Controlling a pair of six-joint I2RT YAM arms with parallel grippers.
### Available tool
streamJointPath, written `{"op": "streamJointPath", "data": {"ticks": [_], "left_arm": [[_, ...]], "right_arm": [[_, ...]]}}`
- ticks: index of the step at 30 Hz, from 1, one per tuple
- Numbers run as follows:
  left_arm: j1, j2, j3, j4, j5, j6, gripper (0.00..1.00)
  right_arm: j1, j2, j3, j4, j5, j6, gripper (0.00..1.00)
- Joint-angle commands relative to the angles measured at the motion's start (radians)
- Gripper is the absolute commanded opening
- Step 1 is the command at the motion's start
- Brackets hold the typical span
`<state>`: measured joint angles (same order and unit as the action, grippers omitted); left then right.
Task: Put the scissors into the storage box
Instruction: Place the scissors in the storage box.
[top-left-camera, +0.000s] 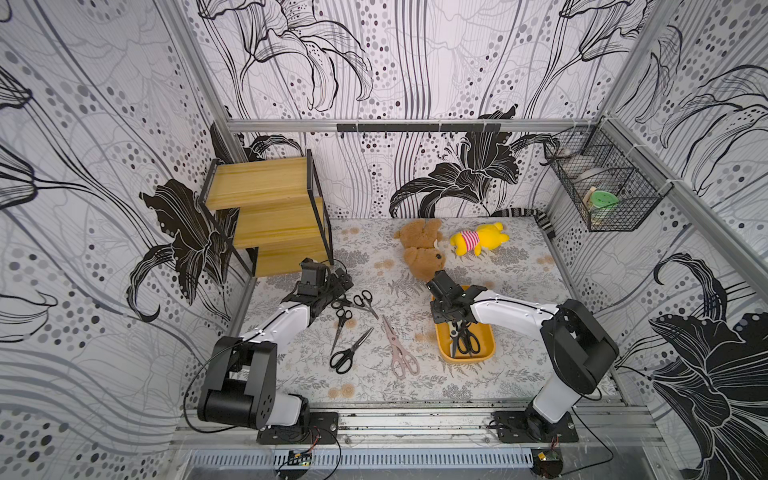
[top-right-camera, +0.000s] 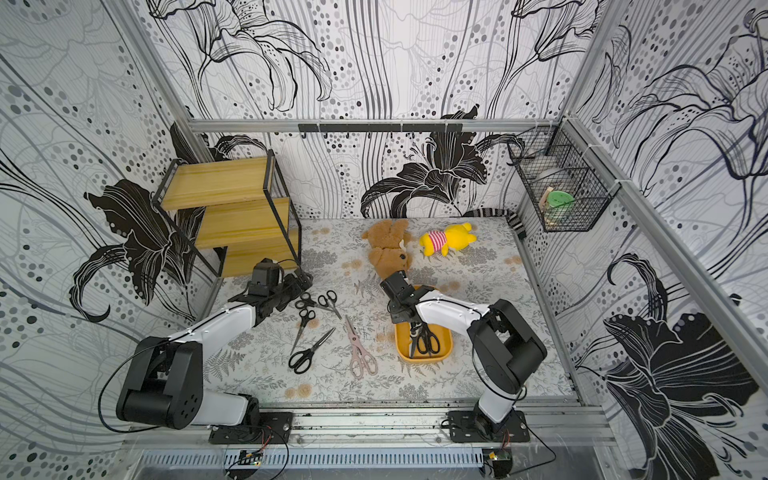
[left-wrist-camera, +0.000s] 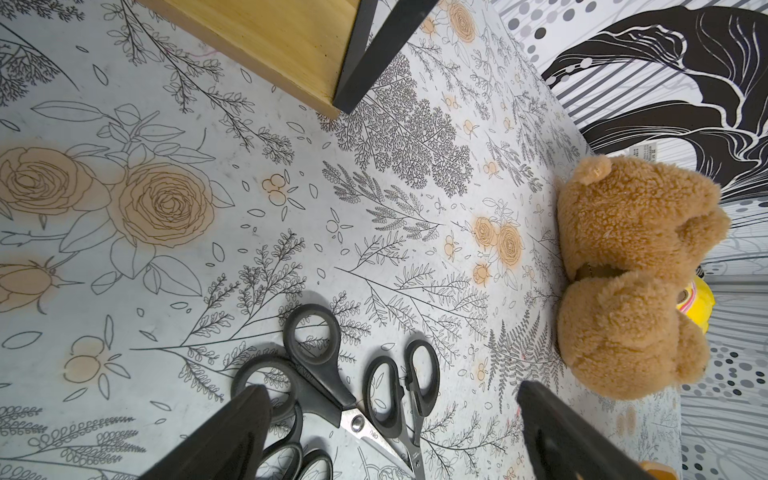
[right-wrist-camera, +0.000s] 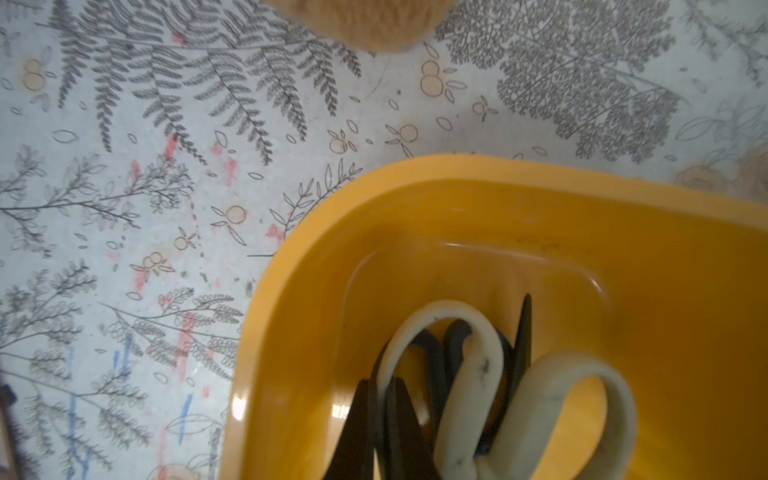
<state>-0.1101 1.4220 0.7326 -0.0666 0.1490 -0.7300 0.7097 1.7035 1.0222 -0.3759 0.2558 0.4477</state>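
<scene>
In both top views the storage box (top-left-camera: 465, 360) (top-right-camera: 424, 360) sits on the floral surface (top-left-camera: 519, 345) on the right arm's side, with black-handled scissors (top-left-camera: 468, 341) lying inside. The right tool (top-left-camera: 455, 329) hangs over the box's far half; from above, how its jaws stand cannot be told. Left of the box, on the surface, lie pale pink shears (top-left-camera: 399, 349), a large black pair (top-left-camera: 348, 352), a slim black pair (top-left-camera: 340, 325) and two crossed black pairs (top-left-camera: 362, 301) just beside the left tool (top-left-camera: 341, 291). A brown teddy bear (top-left-camera: 422, 253) and a yellow plush toy (top-left-camera: 478, 239) lie near the back wall. A wooden step shelf (top-left-camera: 266, 208) stands in the far left corner, and a black wire basket (top-left-camera: 606, 195) hangs on the right wall.

From the left wrist, the left tool (left-wrist-camera: 390, 386) is seen spread wide, its fingers (left-wrist-camera: 237, 432) either side of the overlapping black handles of the crossed pairs (left-wrist-camera: 320, 365). The teddy bear (left-wrist-camera: 631, 291) lies beyond, with the shelf's foot (left-wrist-camera: 374, 54) nearby.

From the right wrist, the right tool (right-wrist-camera: 381, 384) is pressed together low inside the storage box (right-wrist-camera: 291, 257), right against the handle loops of cream shears (right-wrist-camera: 478, 374). Whether it pinches them cannot be told. Black handles show beneath the cream ones.
</scene>
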Motion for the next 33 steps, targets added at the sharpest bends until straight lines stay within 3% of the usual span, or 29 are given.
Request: {"op": "streamJointPath", "data": {"ticks": [1, 3, 6, 9, 21, 33], "left_arm": [[0.006, 0.008, -0.008, 0.031, -0.009, -0.001, 0.97], [0.006, 0.008, -0.009, 0.032, -0.011, 0.000, 0.97], [0.007, 0.009, -0.007, 0.030, -0.011, -0.001, 0.97], [0.006, 0.009, -0.008, 0.028, -0.013, 0.001, 0.97], [0.007, 0.019, -0.014, 0.033, -0.014, -0.006, 0.97], [0.003, 0.021, -0.021, 0.038, -0.019, -0.009, 0.97]], "right_arm": [[-0.005, 0.013, -0.009, 0.002, -0.018, 0.014, 0.09], [-0.006, 0.012, -0.007, -0.001, -0.020, 0.013, 0.12], [-0.006, 0.006, 0.002, -0.016, -0.019, 0.005, 0.29], [-0.006, -0.003, 0.019, -0.046, -0.007, 0.002, 0.37], [0.016, -0.070, 0.160, -0.209, -0.155, -0.077, 0.41], [0.258, -0.041, 0.220, -0.281, -0.181, -0.094, 0.40]]}}
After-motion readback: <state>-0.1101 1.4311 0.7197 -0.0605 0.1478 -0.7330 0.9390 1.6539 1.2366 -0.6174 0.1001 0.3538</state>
